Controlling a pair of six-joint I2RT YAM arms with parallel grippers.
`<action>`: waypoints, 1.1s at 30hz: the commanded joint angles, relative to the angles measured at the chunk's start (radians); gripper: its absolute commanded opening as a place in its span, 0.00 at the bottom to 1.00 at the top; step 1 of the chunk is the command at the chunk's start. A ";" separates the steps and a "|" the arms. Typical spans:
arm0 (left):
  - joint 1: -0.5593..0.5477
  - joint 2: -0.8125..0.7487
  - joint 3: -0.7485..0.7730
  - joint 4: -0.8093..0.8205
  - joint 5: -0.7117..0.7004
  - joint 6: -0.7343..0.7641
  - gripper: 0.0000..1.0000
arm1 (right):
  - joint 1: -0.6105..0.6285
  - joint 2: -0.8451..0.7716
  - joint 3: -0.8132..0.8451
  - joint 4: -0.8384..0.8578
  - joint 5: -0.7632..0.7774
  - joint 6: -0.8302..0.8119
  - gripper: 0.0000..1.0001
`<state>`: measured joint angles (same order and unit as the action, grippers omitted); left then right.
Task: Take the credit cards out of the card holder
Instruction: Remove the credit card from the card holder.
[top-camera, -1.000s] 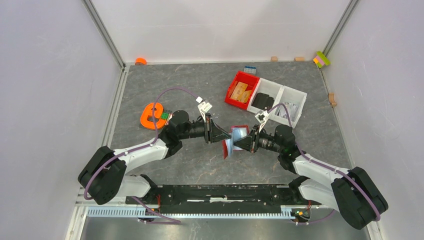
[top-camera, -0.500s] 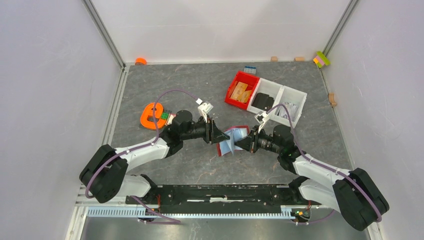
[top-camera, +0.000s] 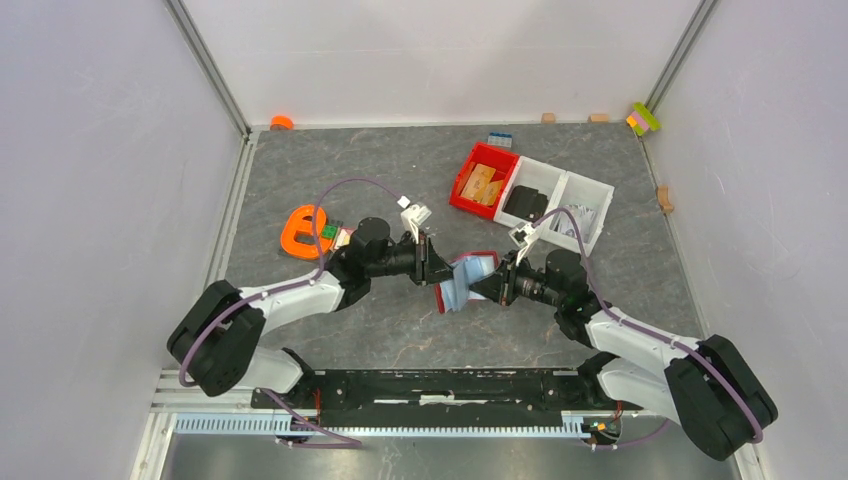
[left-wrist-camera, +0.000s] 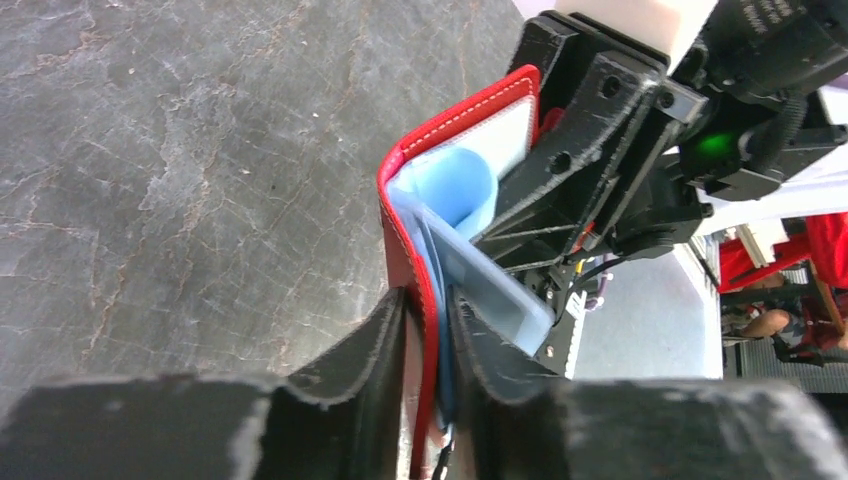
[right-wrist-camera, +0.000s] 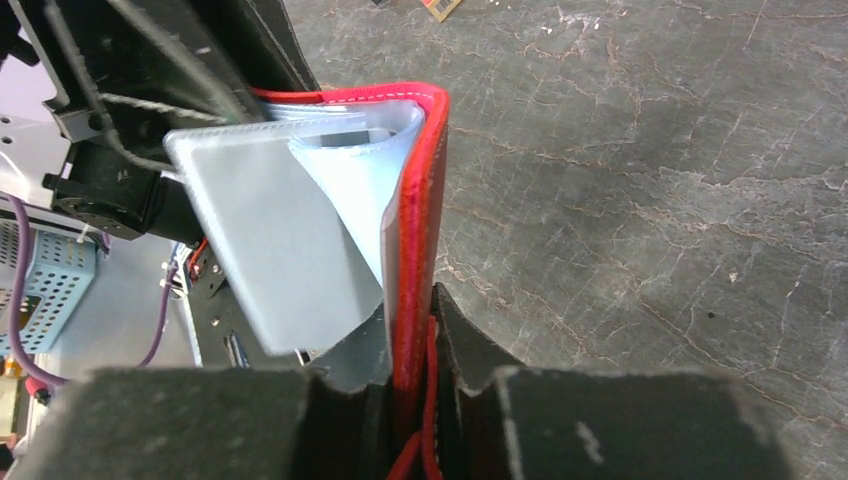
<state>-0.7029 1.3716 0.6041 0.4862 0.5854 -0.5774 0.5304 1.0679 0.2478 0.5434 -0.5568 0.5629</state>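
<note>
You are holding the small dark red folding card holder up in the air between both arms, over the dark grey stone-look counter, so it is hanging open. Your right gripper is pinching one red cover to steady it. Your left gripper is sitting with its fingers around the other cover, where the thin light blue and grey plastic sleeves are sticking out, probably to pull a card; whether it is squeezing, you cannot tell.
</note>
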 joint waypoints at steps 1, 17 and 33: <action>-0.004 0.045 0.074 -0.076 -0.028 0.031 0.19 | 0.011 0.015 0.050 0.056 -0.015 -0.011 0.21; 0.096 0.208 0.055 0.135 0.135 -0.222 0.02 | 0.080 0.025 0.071 0.015 0.054 -0.094 0.98; 0.097 0.188 0.051 0.131 0.132 -0.228 0.02 | 0.127 0.048 0.116 -0.077 0.190 -0.163 0.95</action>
<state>-0.6033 1.5784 0.6601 0.5564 0.6910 -0.7776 0.6395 1.1084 0.3153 0.4515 -0.3832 0.4313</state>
